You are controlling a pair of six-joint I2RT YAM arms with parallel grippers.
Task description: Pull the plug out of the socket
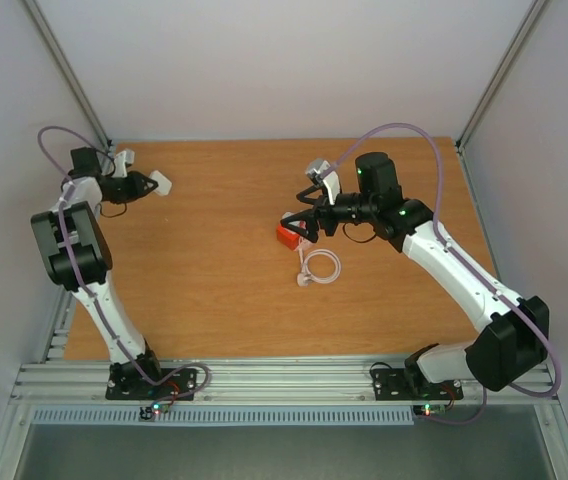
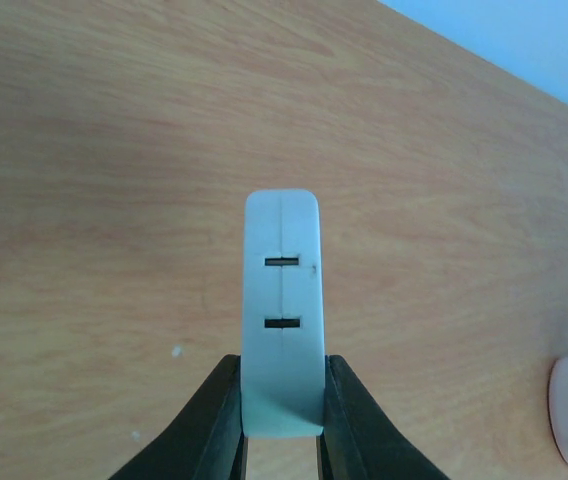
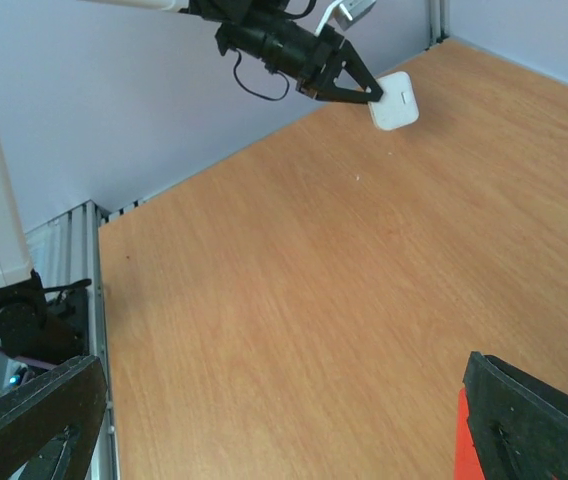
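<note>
Left hand (image 2: 282,425) clamps the white block (image 2: 282,300); right hand (image 1: 301,228), spread apart, hovers high above the red cube (image 1: 286,237) beside the socket (image 1: 321,267).

top view looks down from the near edge on the whole table (image 1: 214,290); left wrist hugs the block (image 2: 282,300); right wrist faces left, sharing it.

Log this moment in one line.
left end effector: shut on white block | right end effector: open, by red cube | socket: on table
</note>
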